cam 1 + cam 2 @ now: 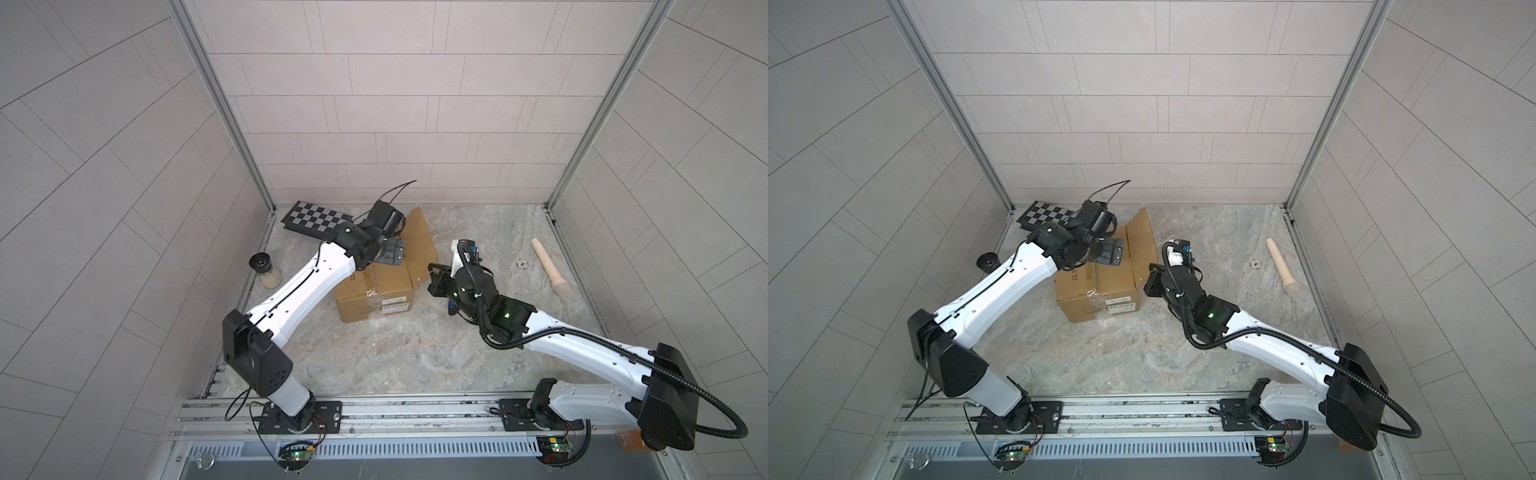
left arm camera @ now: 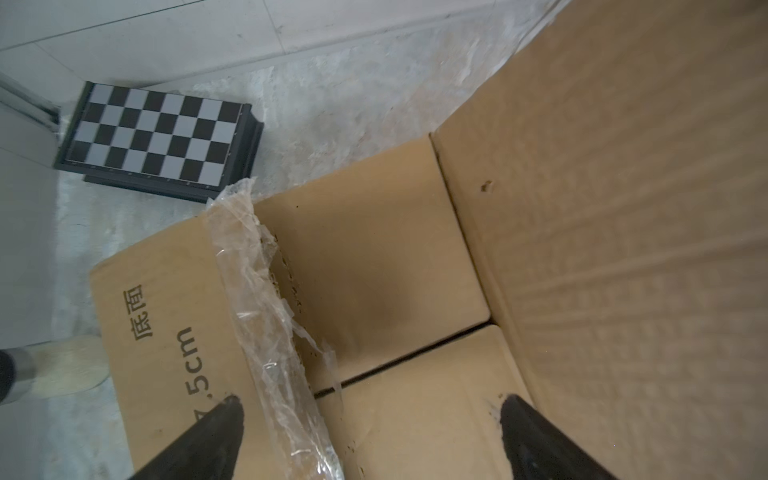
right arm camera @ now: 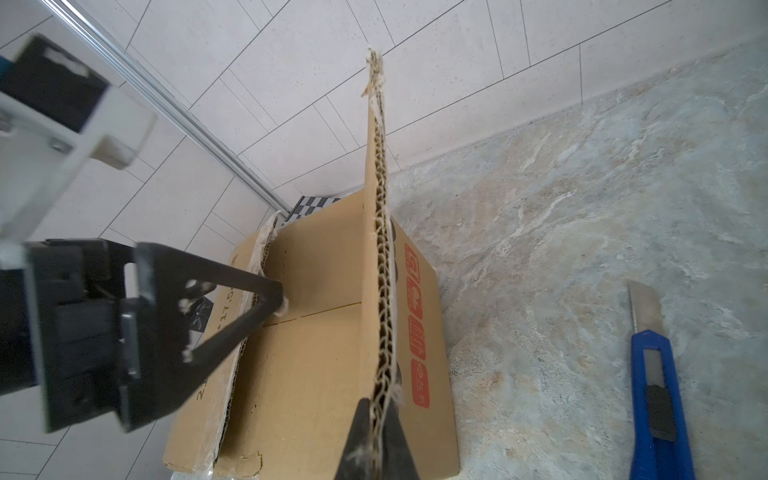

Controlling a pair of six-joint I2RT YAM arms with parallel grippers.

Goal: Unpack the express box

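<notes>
The express box point(image 1: 374, 301) point(image 1: 1096, 301), a brown carton with black print and a white label, sits mid-table. Its right outer flap point(image 1: 419, 245) point(image 3: 376, 249) stands raised. My right gripper point(image 3: 380, 432) point(image 1: 430, 275) is shut on that flap's corrugated edge. My left gripper point(image 2: 370, 409) point(image 1: 390, 254) hangs open over the box top, one fingertip above the printed left flap point(image 2: 166, 332), the other by the raised flap point(image 2: 623, 208). Torn clear tape point(image 2: 257, 311) trails along the left flap's edge. The two inner flaps point(image 2: 374, 257) lie closed, hiding the contents.
A black-and-white checkered board case point(image 1: 318, 218) point(image 2: 158, 137) lies behind the box at the back left. A spice jar point(image 1: 266, 272) stands by the left wall. A wooden pestle point(image 1: 548, 266) lies at the right. A blue utility knife point(image 3: 656, 395) lies on the table beside the box.
</notes>
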